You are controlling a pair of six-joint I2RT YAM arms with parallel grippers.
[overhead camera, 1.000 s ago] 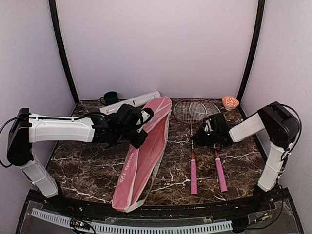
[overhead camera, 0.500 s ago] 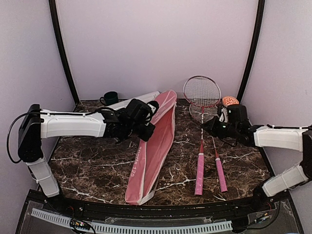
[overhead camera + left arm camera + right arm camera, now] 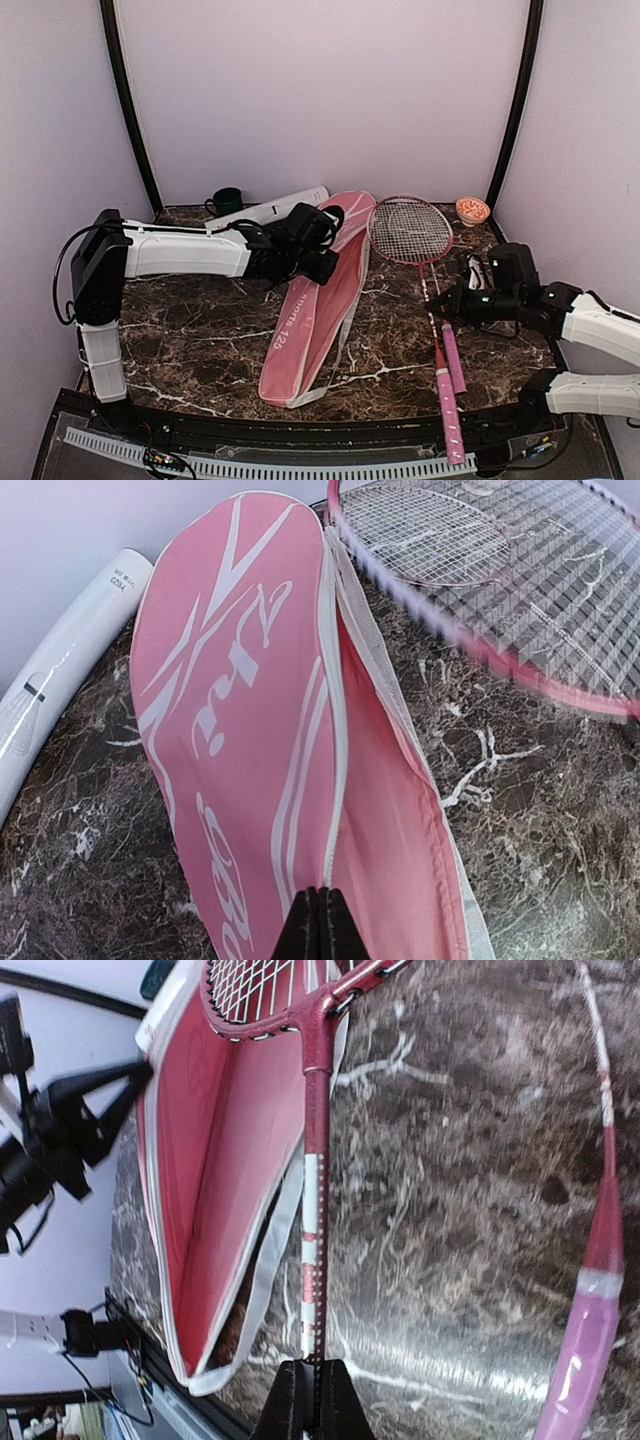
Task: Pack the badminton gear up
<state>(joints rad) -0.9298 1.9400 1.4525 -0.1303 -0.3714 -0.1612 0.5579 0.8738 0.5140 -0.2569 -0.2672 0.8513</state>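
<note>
Pink bag (image 3: 318,300) lies near-left to far-right, its opening facing right. Left claw (image 3: 320,927) pinches the upper flap, holding it up. Right claw (image 3: 312,1392) pinches the racket (image 3: 410,232) shaft. Head sits just right of the opening, axis skewed to the bag's.

Open tabletop (image 3: 180,340) near left, pink bag (image 3: 318,300) across middle, racket (image 3: 410,230) beside it, tube (image 3: 270,210) and mug (image 3: 228,201) back-left, bowl (image 3: 472,210) back-right

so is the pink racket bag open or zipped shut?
Open. The left gripper pinches the top flap edge of the bag, and the right wrist view shows its pink inside gaping.
</note>
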